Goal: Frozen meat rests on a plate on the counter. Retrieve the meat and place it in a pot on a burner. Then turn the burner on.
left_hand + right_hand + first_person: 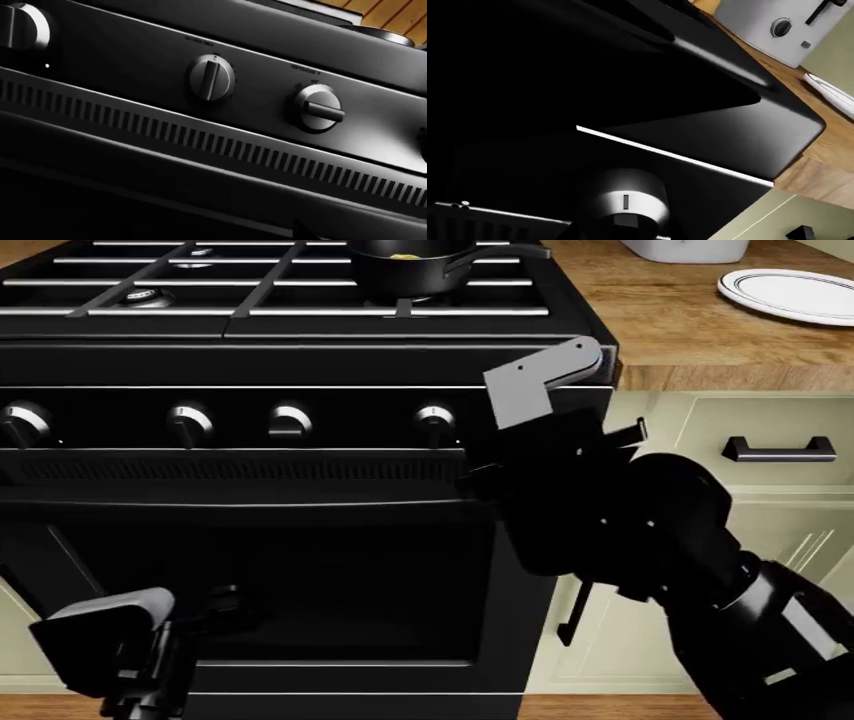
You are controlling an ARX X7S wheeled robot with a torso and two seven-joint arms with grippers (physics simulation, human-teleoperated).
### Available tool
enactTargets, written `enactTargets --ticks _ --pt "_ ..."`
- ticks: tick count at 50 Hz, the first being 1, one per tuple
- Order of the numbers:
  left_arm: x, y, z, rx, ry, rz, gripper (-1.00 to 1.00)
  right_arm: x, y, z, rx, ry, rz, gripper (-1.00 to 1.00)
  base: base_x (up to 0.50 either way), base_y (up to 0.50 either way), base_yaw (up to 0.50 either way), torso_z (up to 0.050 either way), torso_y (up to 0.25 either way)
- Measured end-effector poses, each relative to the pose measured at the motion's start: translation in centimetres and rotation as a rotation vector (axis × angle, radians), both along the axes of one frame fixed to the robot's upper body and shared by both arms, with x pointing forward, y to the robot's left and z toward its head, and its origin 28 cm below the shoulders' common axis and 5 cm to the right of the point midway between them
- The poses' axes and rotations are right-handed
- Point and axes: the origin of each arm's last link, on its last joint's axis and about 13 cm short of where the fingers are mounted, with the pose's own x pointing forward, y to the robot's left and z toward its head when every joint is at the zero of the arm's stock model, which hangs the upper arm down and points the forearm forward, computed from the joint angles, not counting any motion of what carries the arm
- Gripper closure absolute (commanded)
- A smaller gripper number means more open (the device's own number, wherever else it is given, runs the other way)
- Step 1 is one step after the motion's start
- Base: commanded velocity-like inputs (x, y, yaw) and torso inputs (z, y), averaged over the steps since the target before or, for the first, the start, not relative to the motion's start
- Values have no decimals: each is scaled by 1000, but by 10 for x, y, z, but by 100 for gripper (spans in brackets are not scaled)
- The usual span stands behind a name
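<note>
Black range (pixel 267 360), pot (pixel 407 268) holding frozen meat (pixel 404 255), plate (pixel 790 292) bare; both grippers' openings unreadable

Black arms (pixel 627 530), grey angular end-effector housings (pixel 541 380)

The range (pixel 267 360) is black all over, its front set with silver-grey knobs (pixel 434 420) and a band of narrow dark vent slits (pixel 200 140), while black grates (pixel 254 280) cross a silver-ringed burner (pixel 144 296) and a black pot (pixel 407 265) shows a speck of yellowish meat (pixel 404 255) inside. The counter (pixel 681 350) is warm brown wood in planks over pale cream cabinets (pixel 787 500) with dark handles (pixel 778 449), and the plate (pixel 790 292) on it is white with thin dark rings near the rim. Both arms are black with grey end pieces (pixel 541 380), and a white appliance (pixel 780 30) with a grey dial stands on the wood.
</note>
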Motion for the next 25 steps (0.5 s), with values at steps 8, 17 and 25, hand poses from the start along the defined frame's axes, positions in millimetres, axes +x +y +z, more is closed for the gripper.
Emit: enactTargets --ticks 8,17,25 --pt "-1 1 2 -13 1 -1 -100 0 1 -2 -89 -1 6 100 0 0 1 0 0" --pt "-1 2 3 -20 1 -2 -100 0 2 -4 -165 -3 15 100 1 1 3 0 1" --pt "-1 2 3 -24 4 -2 -100 -2 5 0 -165 -6 43 -100 1 1 1 0 0"
